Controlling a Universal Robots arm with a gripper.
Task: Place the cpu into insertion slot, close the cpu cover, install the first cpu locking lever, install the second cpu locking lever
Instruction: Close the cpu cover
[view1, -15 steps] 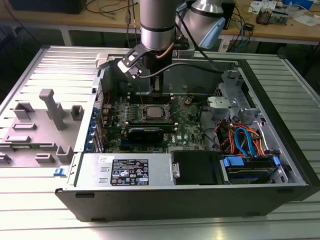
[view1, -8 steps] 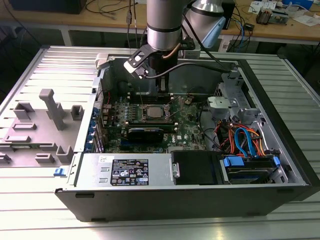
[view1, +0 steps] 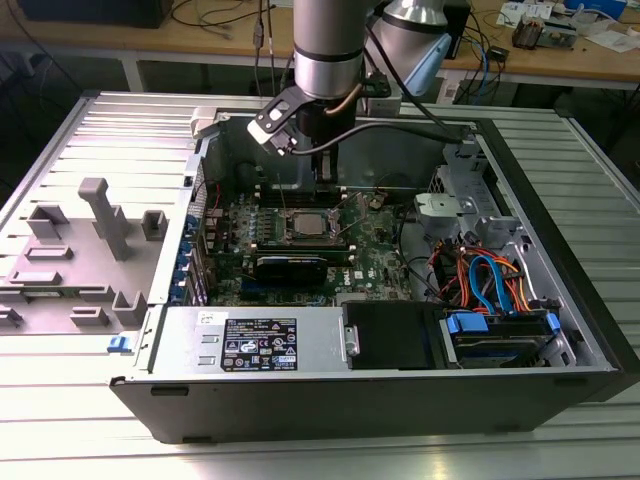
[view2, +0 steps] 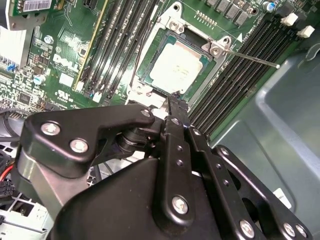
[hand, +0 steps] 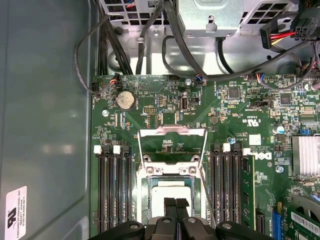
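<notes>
The end effector (hand: 176, 202) hovers pinched above the cpu (view2: 176, 67), cpu cover (hand: 172, 131) flipped open.

Bright even light, glare on cpu (view2: 177, 70), sharp focus

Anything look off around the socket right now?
Nothing looks damaged or askew. The cpu sits square in the slot. The cover is swung open, not over the chip, and one lever juts out unlatched across the memory slots. The gripper is shut by the slot's edge.
</notes>
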